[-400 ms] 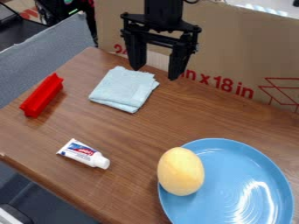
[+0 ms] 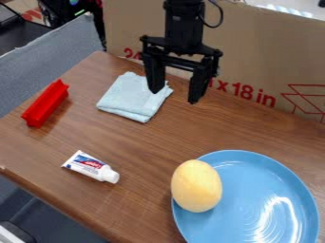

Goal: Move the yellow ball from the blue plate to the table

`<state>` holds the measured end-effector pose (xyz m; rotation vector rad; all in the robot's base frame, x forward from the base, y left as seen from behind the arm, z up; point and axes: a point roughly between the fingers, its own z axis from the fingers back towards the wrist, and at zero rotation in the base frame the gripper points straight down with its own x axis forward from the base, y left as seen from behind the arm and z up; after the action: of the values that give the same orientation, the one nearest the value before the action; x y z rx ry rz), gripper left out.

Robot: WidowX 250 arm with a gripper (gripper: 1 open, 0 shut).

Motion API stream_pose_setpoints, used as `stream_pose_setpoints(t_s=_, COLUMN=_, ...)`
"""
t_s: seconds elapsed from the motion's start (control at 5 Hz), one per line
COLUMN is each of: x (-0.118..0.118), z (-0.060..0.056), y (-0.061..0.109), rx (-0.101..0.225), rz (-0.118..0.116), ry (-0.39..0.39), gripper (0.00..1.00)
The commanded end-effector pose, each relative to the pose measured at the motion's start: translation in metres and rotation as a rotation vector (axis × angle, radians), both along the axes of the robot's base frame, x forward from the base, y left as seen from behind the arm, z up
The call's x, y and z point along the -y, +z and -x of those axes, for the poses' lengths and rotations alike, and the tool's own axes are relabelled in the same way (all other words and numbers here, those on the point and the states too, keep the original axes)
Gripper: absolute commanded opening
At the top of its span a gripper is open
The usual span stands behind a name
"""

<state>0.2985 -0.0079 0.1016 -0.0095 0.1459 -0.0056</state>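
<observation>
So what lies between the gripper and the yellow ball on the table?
Nothing: in the camera view only bare table separates the open gripper from the ball. The cloth lies just left of that stretch.

Yellow ball [image 2: 196, 185] on blue plate [image 2: 273, 218]; fingers [image 2: 199, 85] spread above table [image 2: 152, 142].

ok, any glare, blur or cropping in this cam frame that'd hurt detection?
Camera view: soft, even light; white glare streaks on the blue plate, which is cropped at the bottom edge. The yellow ball is matte, no hotspot. The open gripper is dark and slightly soft against the cardboard box. The whole frame is low resolution; text on the tube is unreadable.
</observation>
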Motion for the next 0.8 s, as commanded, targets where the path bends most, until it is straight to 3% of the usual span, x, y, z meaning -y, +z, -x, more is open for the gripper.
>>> stream_pose_setpoints(t_s=0.0, x=0.002, z=0.000, y=0.002, rx=0.015, rz=0.002, ry=-0.055, gripper=1.00)
stream_pose_setpoints(t_s=0.2, x=0.002, z=0.003, y=-0.007, rx=-0.012, rz=-0.004, ry=-0.084, gripper=1.00)
stream_pose_setpoints(t_s=0.4, x=0.021, z=0.021, y=-0.011, rx=-0.008, rz=0.012, ry=-0.291, gripper=1.00)
stream_pose_setpoints(t_s=0.6, x=0.026, z=0.034, y=0.003, rx=0.019, rz=-0.006, ry=-0.475, gripper=1.00)
